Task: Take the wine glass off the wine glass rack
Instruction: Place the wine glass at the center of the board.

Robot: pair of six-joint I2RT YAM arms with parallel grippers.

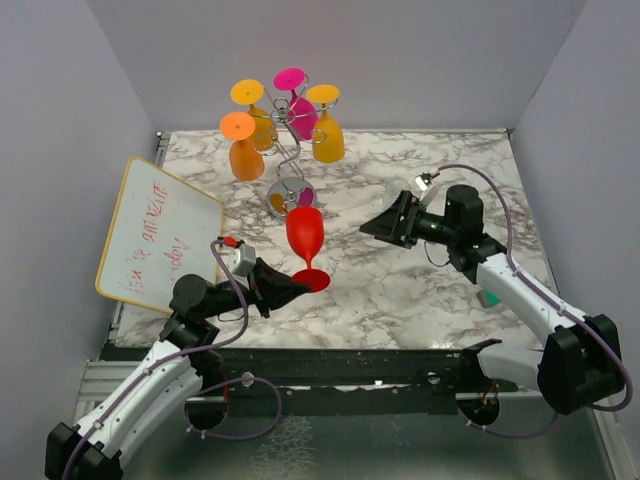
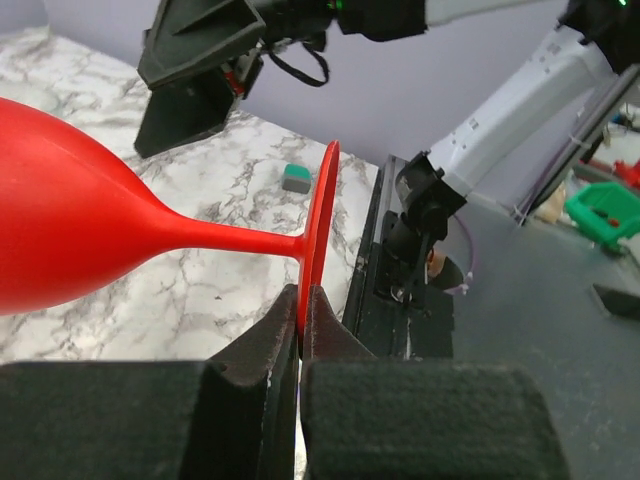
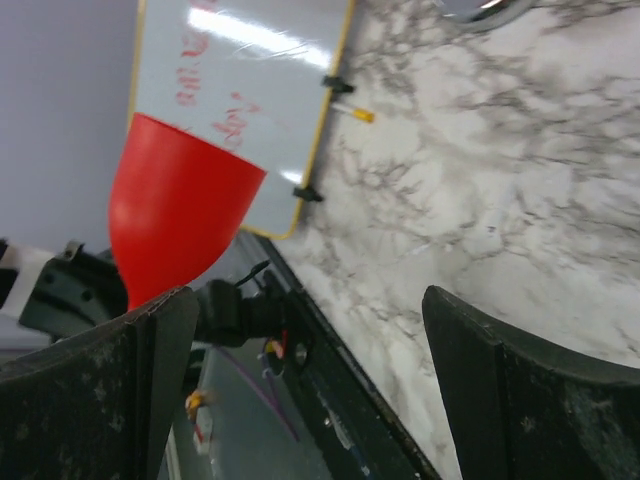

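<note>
Top view: the red wine glass [image 1: 305, 235] is off the wine glass rack [image 1: 285, 192], tilted over the bench's [image 1: 400, 290] front middle. The left gripper [image 1: 298, 288] is clenched on its foot, and the right gripper [image 1: 375, 228] gapes nearby.
Left wrist: the jaws pinch the foot's rim.
Right wrist: the fingers [image 3: 500, 400] are spread and hold nothing.

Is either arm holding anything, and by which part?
The left gripper pinches the red wine glass by the edge of its foot; the right gripper holds nothing.

One red wine glass [image 1: 305, 232] was in the left hand [image 2: 301, 315]. Beyond it, one wine glass rack [image 1: 280, 192] carried four other glasses [image 1: 246, 160]. One whiteboard [image 1: 160, 235] was present.
</note>
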